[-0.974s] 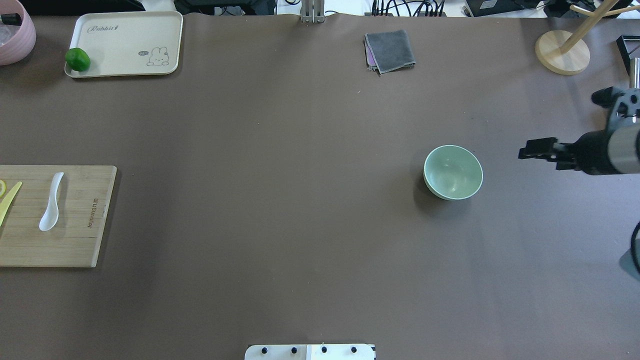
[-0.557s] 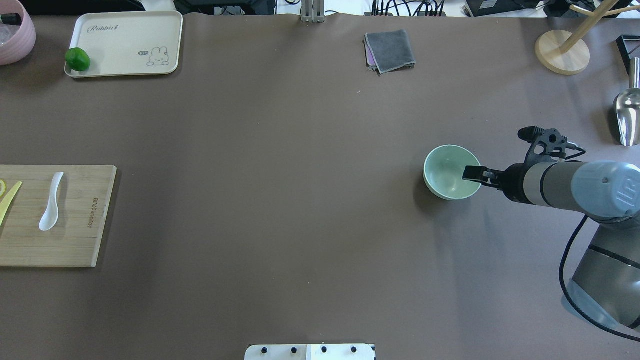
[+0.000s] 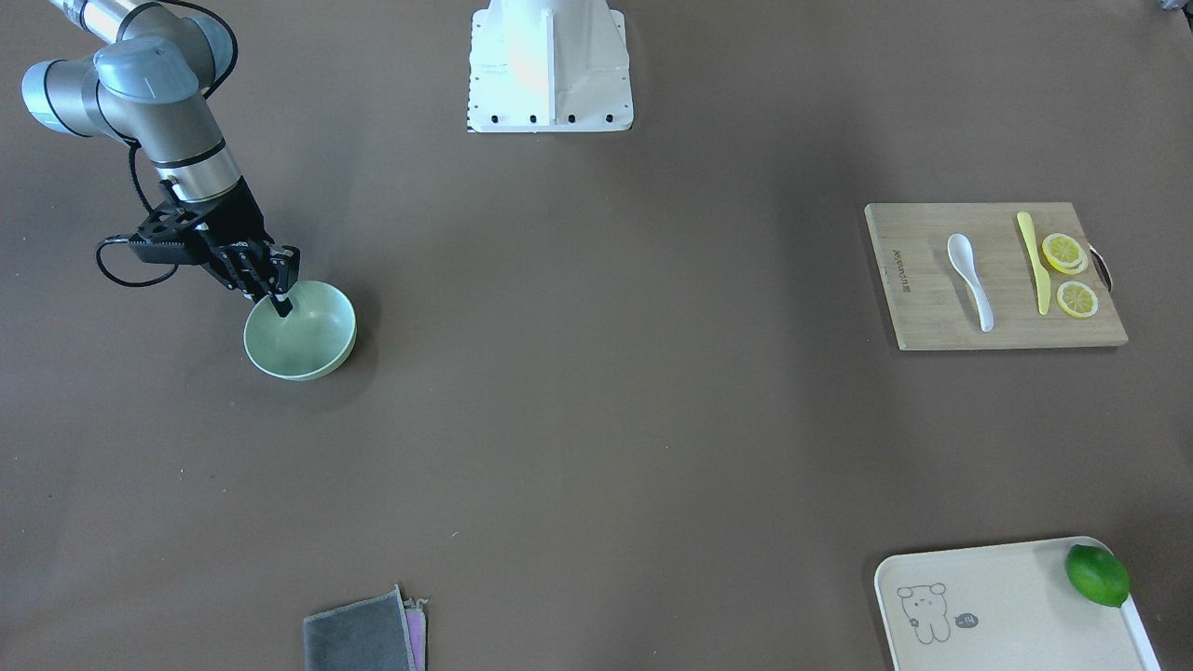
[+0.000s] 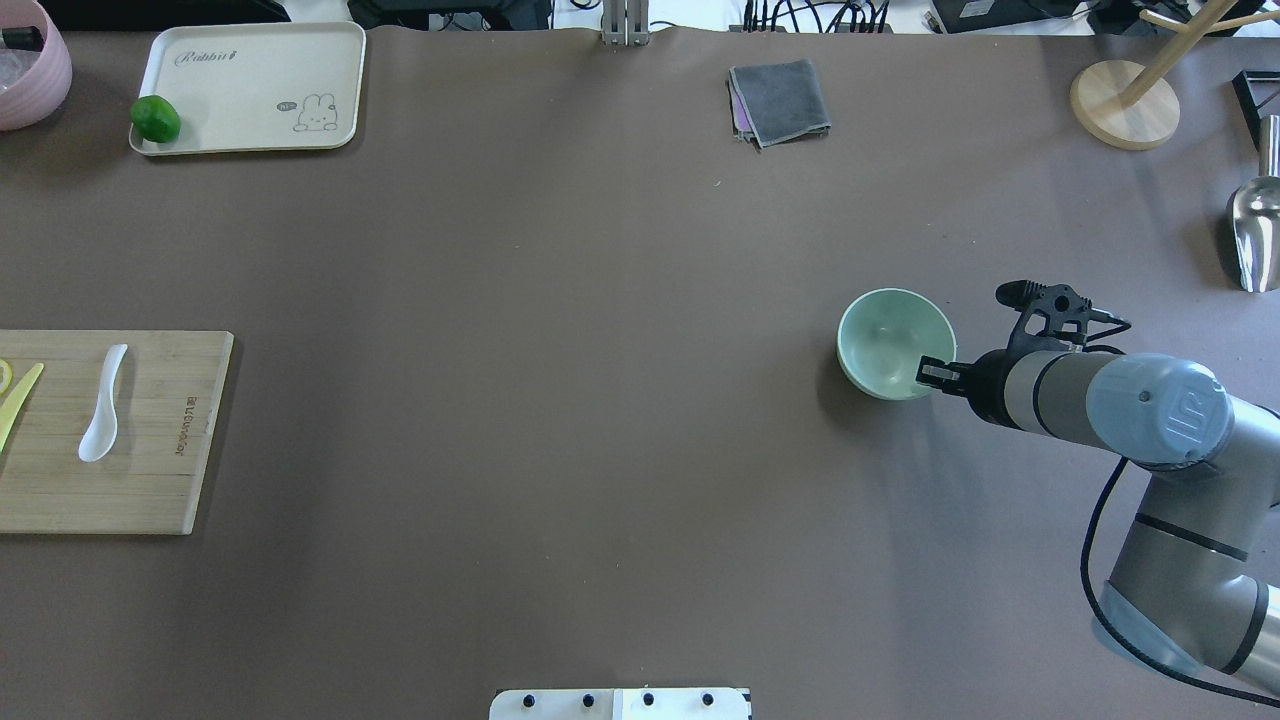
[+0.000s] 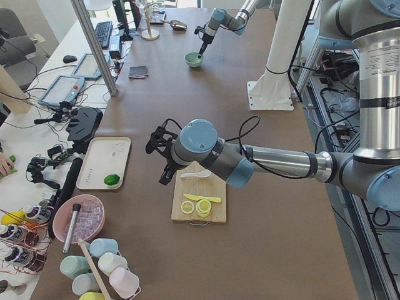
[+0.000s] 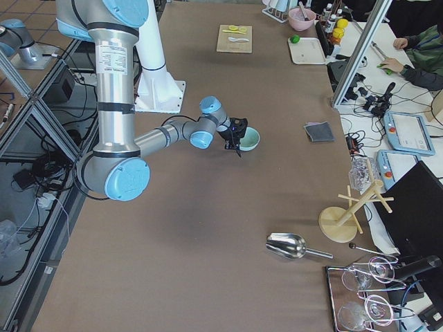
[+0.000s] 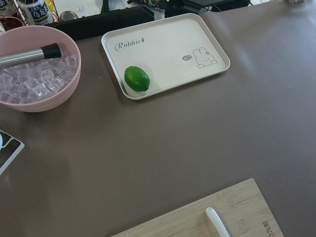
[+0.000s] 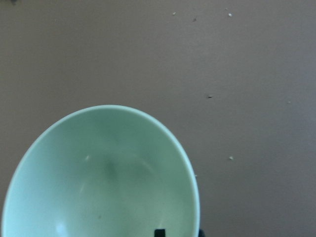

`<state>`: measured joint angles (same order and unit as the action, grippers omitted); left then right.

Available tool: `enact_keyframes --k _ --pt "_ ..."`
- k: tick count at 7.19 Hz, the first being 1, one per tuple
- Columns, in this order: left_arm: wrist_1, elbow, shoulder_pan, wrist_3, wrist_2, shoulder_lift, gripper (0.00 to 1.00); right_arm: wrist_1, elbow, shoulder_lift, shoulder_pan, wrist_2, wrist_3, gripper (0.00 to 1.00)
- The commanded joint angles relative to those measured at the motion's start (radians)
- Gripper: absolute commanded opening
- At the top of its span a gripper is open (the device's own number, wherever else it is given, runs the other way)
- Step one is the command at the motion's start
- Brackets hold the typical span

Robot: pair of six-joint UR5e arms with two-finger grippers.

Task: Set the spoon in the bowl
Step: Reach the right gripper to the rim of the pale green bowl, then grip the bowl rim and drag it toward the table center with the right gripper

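At the right-hand rim of the small round mint-green bowl, the right gripper had swung in from the table's edge within the last second, and the bowl had shifted slightly left. Its jaws straddled the rim, one finger inside; whether they pinched it I could not tell. Likely the bowl was being fetched first. The glossy white soup spoon lay on the bamboo cutting board, well apart from that gripper and near the left gripper, whose jaws were open.
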<state>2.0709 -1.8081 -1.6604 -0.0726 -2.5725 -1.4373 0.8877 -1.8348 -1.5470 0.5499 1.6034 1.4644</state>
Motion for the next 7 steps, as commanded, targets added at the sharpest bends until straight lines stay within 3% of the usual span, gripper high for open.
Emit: enact_keyframes --k 1,4,5,6,7 --pt "0.0 0.0 0.004 -0.001 0.0 0.0 0.99 0.124 -0.007 0.162 -0.028 0.0 0.115 0.0" --pt "0.011 -0.003 0.023 -0.039 0.0 -0.002 0.99 0.476 0.011 0.471 -0.166 -0.077 0.233 0.0" --pt "0.024 0.0 0.031 -0.052 0.0 0.0 0.99 0.525 0.067 0.555 -0.206 -0.08 0.316 0.0" --pt "0.025 0.0 0.033 -0.061 0.0 -0.002 0.99 0.525 0.189 0.655 -0.214 -0.091 0.341 0.0" --pt "0.026 -0.002 0.039 -0.062 0.0 -0.002 0.99 0.524 0.221 0.677 -0.215 -0.095 0.341 0.0"
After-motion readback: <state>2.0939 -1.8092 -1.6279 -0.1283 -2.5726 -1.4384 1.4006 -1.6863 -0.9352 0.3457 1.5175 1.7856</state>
